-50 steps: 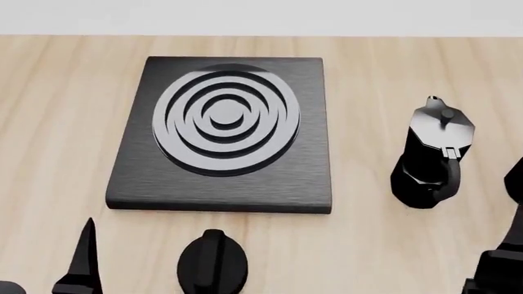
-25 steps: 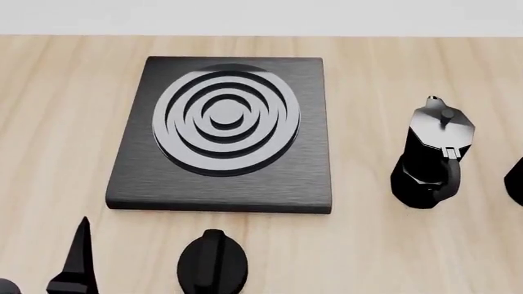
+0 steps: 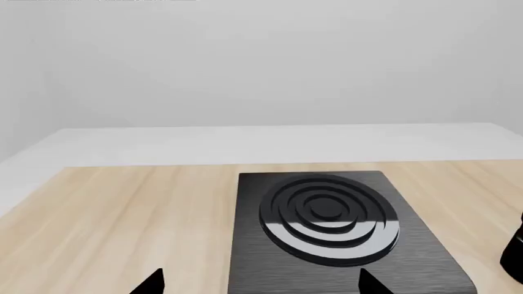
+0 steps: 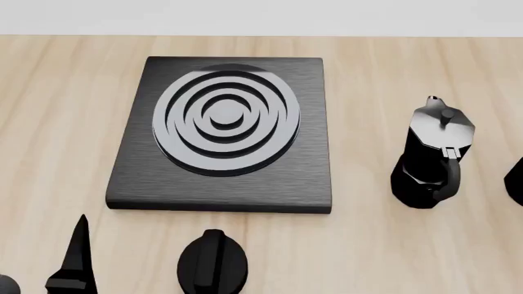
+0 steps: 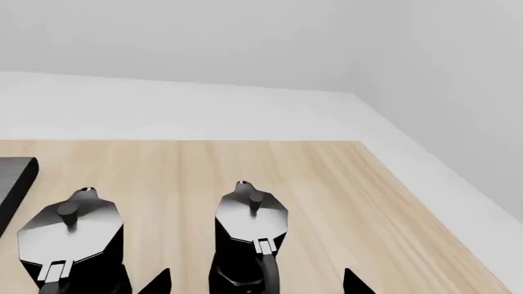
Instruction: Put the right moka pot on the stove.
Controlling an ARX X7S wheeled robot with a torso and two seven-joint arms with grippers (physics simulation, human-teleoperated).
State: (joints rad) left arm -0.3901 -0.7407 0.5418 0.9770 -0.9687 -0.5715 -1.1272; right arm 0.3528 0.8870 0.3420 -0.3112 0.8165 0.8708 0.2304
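As our right gripper (image 5: pixel 255 280) hangs spread, empty, the right moka pot (image 5: pixel 247 236) just ahead, we judge it rigid, glossy, best clasped at the waist

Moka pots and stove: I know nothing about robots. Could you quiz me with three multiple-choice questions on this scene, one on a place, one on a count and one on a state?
1. Relative to the stove, the right moka pot stands:
A) on it
B) off it, on the wooden table beside its twin
C) behind it

2. How many moka pots show in the right wrist view?
A) one
B) three
C) two

3. The right end effector is:
A) open, holding nothing
B) shut on a pot
C) shut on nothing

Answers:
1 B, both pots stand on bare wood, with the burner rings empty.
2 C, two identical black pots stand side by side.
3 A, its fingertips sit wide apart, with nothing gripped between them.
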